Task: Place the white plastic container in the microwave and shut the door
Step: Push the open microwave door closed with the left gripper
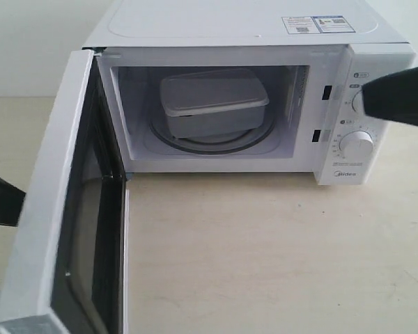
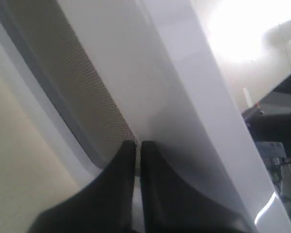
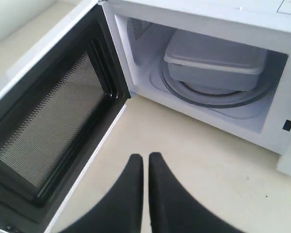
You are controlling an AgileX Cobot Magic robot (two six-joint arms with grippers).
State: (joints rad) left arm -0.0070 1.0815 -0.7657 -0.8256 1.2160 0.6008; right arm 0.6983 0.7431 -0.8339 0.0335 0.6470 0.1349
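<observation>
Closing now, with white plastic container (image 1: pixel 212 104) sitting inside microwave (image 1: pixel 237 28). Pressing left hand (image 2: pixel 138 144), pinched together, empty, against open door (image 1: pixel 45 209); needing a steady inward swing. Hovering right hand (image 3: pixel 145 158) likewise pinched, empty.

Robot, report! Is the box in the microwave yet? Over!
Left gripper shut, outside the door. Right gripper shut, empty. White plastic container inside on the turntable; door wide open. Nothing seen blocking its swing.
</observation>
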